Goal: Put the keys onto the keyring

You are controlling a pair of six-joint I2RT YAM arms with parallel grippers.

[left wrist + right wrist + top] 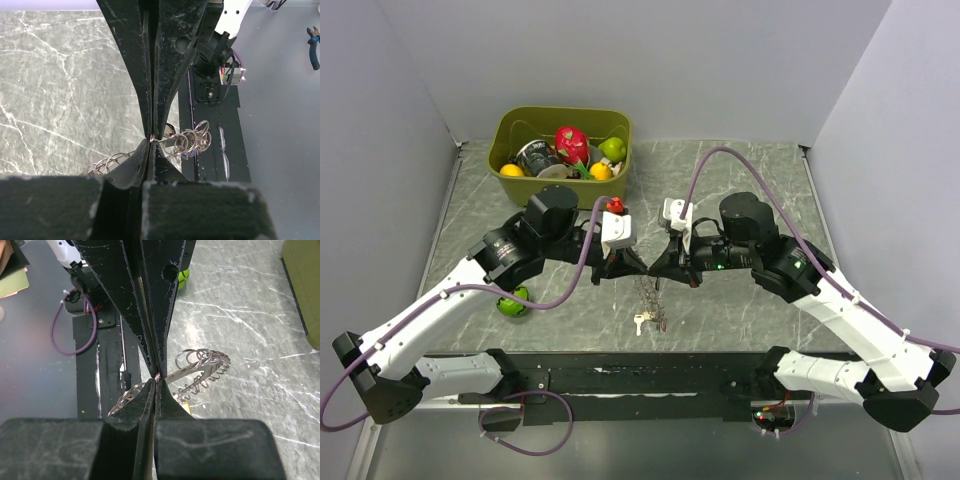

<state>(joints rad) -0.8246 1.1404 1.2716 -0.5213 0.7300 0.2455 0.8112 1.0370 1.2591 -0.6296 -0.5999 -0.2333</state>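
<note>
Marbled table (pixel 770 180) fills the view. Just beside the keyring's (pixel 650 300) near end lies a pale key (pixel 640 322), its head too small to read. At the keyring's top, left gripper (pixel 152 136) and right gripper (pixel 157 375) each clamp its thin wire. Beyond sits a bin (pixel 502 140).
</note>
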